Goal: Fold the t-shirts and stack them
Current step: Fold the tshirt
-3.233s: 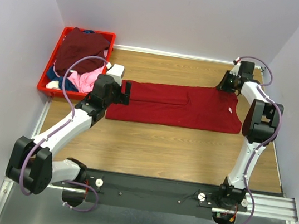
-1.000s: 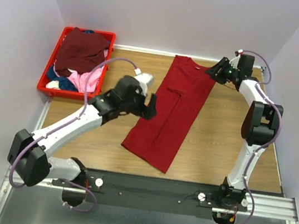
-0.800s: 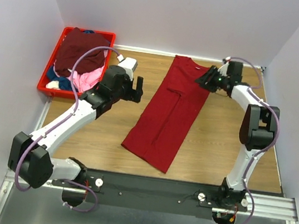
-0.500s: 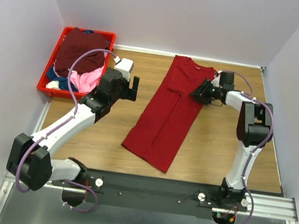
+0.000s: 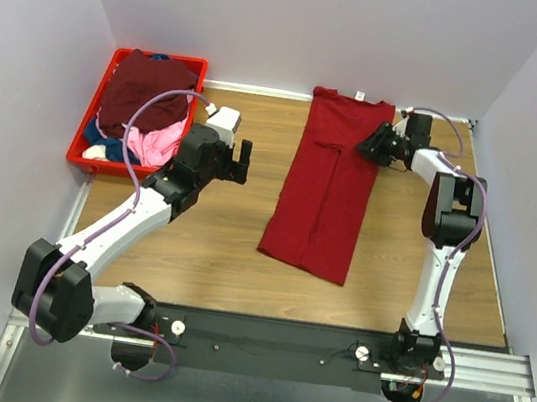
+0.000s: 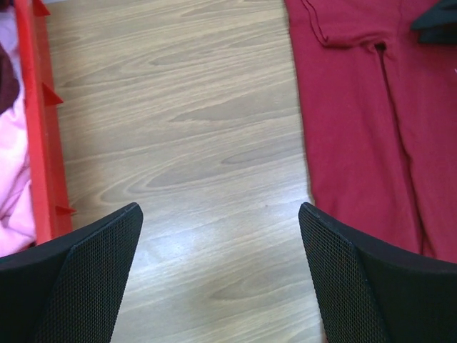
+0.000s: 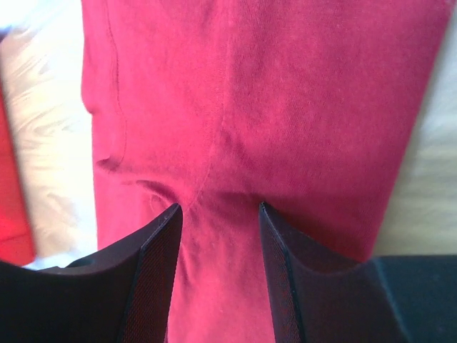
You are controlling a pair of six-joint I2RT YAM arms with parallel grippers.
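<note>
— What have the right jaws got?
— They stand about half closed, just over the red shirt (image 7: 285, 93), with nothing held between the two fingers (image 7: 153, 271). The cloth lies loose beneath the open fingers.
— Where on the shirt is that?
— On its right edge, up near the collar end. From the right jaws the shirt (image 5: 328, 195) stretches away as a long narrow strip, folded lengthwise and flat on the surface (image 5: 202, 242). The collar lies just beyond the jaws against the back wall, and the hem is well off towards the arm bases.
— And the left jaws?
— Spread wide, holding nothing. Only bare wood shows between their fingers (image 6: 93, 271).
— What sits around them?
— To their right, apart from them, is the long edge of the red shirt. To their left, close by, is the wall of the red crate (image 6: 43, 128).
— Anything in the crate?
— More shirts in a loose heap: a maroon shirt (image 5: 144, 86) on top, a pink shirt (image 5: 151, 143) nearest the left jaws, and a bit of blue shirt (image 5: 97, 130) beneath.
</note>
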